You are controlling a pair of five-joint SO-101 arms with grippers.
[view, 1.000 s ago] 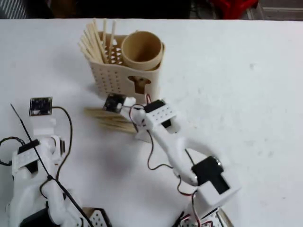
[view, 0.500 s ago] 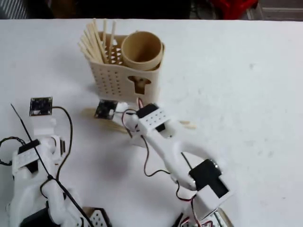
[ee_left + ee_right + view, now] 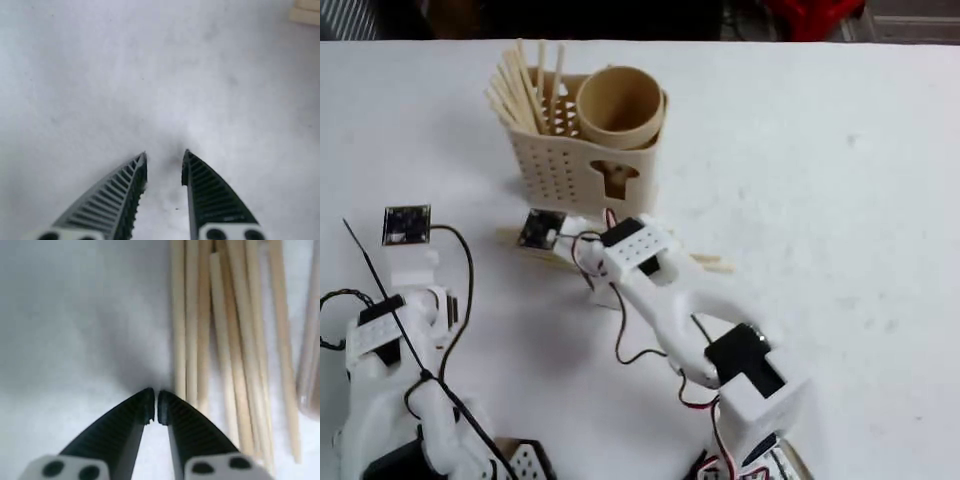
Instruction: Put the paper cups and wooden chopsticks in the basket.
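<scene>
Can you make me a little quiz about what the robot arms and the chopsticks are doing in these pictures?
1. True or false: the tan paper cup sits inside the cream perforated plastic basket.
2. Where do the loose pale wooden chopsticks lie?
A. on the white table, just in front of the basket
B. inside the cup
C. on the floor
3. Fill in the gap: the right claw rests beside the loose chopsticks, and it is ___ (open or shut) with nothing in it.

Key: 1 true; 2 A; 3 shut.
</scene>
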